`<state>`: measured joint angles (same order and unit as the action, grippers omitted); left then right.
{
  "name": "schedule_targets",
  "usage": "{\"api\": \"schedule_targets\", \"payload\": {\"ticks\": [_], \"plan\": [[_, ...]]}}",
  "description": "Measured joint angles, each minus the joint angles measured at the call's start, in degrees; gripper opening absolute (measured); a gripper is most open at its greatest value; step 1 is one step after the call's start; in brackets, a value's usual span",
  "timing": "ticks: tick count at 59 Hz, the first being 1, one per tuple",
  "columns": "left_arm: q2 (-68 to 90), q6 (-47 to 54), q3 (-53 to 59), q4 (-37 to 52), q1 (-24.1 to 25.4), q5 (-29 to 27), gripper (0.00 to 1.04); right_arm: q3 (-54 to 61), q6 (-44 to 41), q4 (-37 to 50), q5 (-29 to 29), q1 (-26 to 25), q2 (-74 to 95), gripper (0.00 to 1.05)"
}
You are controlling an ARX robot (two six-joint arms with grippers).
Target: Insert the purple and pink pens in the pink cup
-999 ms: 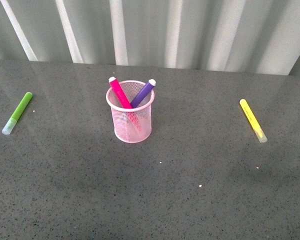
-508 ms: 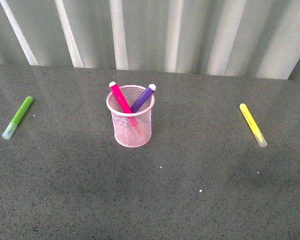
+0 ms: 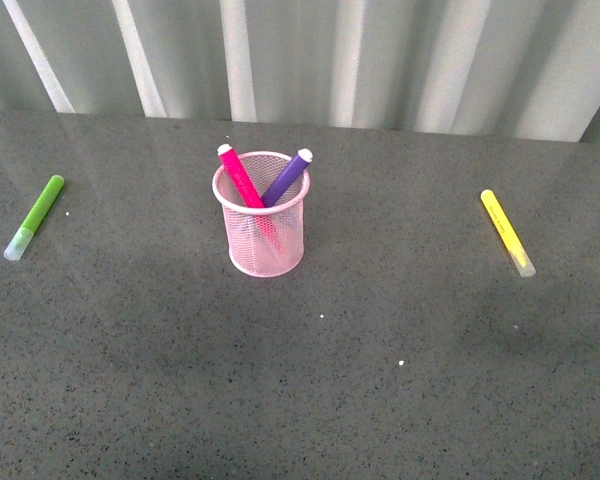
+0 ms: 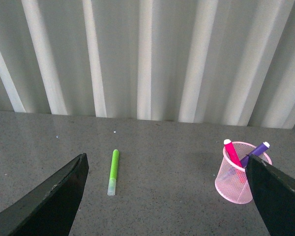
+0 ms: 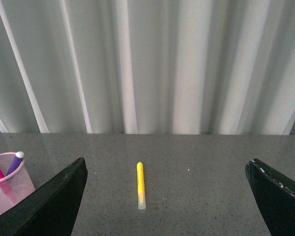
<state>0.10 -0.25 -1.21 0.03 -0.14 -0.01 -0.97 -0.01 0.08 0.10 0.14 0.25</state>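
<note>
Pens first: your purple pen (image 3: 286,178) and pink pen (image 3: 242,178) both stand inside the pink cup (image 3: 266,240), so by my reading the task looks finished and nothing is left to carry.

Your left gripper (image 4: 164,196) is spread wide and holds nothing; in its wrist view the dark fingers (image 4: 49,204) sit at the two edges with bare table between them. Out ahead of it, in the gap between the fingers, lies the lime-green marker (image 4: 112,172), well apart from the jaws. The pink cup sits beside the far finger, pens leaning in it, white tips above the rim.

Your right gripper (image 5: 167,196) is likewise spread and empty. Ahead, between its fingers (image 5: 51,206), lies the yellow marker (image 5: 140,191), untouched. The cup shows past one finger, off to the side.

The pens cross and lean on opposite sides of the rim because they are longer than the cup is tall; they probably rest stably. The two other markers flank the cup, well apart, and should stay put.
</note>
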Motion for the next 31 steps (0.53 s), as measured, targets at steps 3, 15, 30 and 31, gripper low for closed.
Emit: {"api": "schedule_targets", "payload": {"ticks": [3,15,30,31], "plan": [[0.0,0.0,0.0,0.0,0.0,0.0,0.98,0.0,0.0,0.0,0.0,0.0,0.0,0.98],[0.0,0.0,0.0,0.0,0.0,0.0,0.98,0.0,0.0,0.0,0.0,0.0,0.0,0.98],[0.0,0.0,0.0,0.0,0.0,0.0,0.98,0.0,0.0,0.0,0.0,0.0,0.0,0.98],[0.0,0.0,0.0,0.0,0.0,0.0,0.98,0.0,0.0,0.0,0.0,0.0,0.0,0.98]]}}
